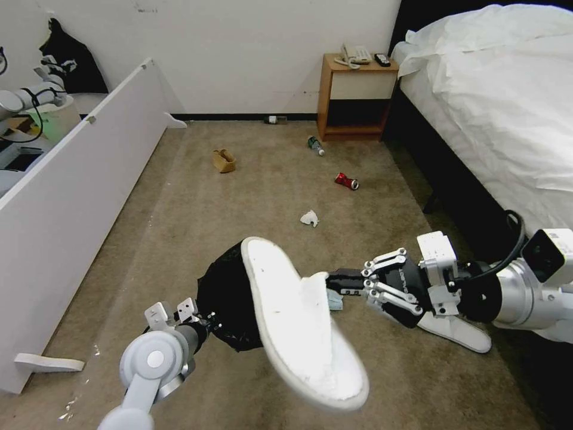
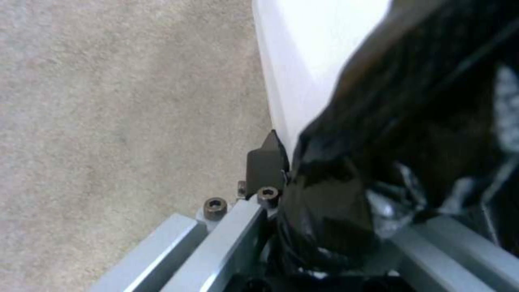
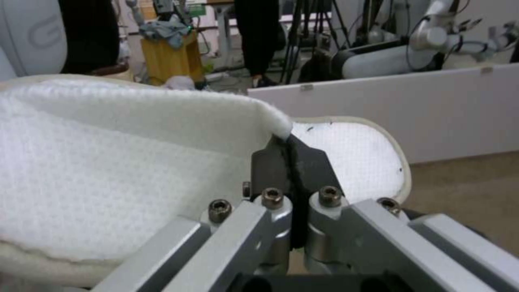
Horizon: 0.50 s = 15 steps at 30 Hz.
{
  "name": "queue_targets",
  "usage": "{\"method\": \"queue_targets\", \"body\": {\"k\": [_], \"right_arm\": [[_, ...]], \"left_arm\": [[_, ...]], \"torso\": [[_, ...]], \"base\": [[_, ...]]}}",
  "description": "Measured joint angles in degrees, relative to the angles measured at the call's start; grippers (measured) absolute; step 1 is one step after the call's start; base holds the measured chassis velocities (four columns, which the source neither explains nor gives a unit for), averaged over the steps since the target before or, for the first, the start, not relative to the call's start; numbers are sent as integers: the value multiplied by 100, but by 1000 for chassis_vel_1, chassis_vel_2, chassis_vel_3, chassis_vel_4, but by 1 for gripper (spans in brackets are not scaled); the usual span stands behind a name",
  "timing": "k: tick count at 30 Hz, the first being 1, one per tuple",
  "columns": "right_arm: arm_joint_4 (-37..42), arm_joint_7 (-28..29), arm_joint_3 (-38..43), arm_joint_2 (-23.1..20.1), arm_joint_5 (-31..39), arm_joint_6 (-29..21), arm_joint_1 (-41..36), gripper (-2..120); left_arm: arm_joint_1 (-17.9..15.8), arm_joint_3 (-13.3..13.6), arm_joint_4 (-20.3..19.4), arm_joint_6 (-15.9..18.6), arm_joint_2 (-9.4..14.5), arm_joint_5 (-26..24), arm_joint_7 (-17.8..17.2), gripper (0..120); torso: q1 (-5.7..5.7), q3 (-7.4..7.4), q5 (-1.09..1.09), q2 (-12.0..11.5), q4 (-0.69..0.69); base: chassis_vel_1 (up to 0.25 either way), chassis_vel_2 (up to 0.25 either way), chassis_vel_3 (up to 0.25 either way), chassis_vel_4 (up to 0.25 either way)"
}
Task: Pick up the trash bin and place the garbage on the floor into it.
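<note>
My left gripper (image 1: 200,318) is shut on the rim of the trash bin (image 1: 225,298), held off the floor (image 1: 197,215); up close its fingers (image 2: 265,162) pinch the black bag (image 2: 378,162) against the white wall. A white slipper (image 1: 298,322) hangs tilted over the bin's mouth, with my right gripper (image 1: 335,282) shut on its upper edge (image 3: 289,160). A second slipper (image 1: 462,335) lies under my right arm. A bit of blue face mask (image 1: 335,302) shows beside the bin. Farther off lie a tissue (image 1: 309,218), red can (image 1: 346,180), bottle (image 1: 315,145) and brown paper bag (image 1: 224,160).
A long white panel (image 1: 71,197) leans along the left. The bed (image 1: 495,107) fills the right side, with a wooden nightstand (image 1: 357,95) by the far wall. Another small bottle (image 1: 276,119) lies at the skirting board.
</note>
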Motion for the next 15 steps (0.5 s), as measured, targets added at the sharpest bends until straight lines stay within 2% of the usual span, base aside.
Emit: {"method": "queue_targets", "body": {"k": [15], "right_arm": [[374,156,-30,-160,281,-151,-596,0]], "left_arm": [[25,139,-239,1,-266,-1,-192,0]], "torso": [[0,0,0,0,0]], "base": [[0,0,0,0]]}}
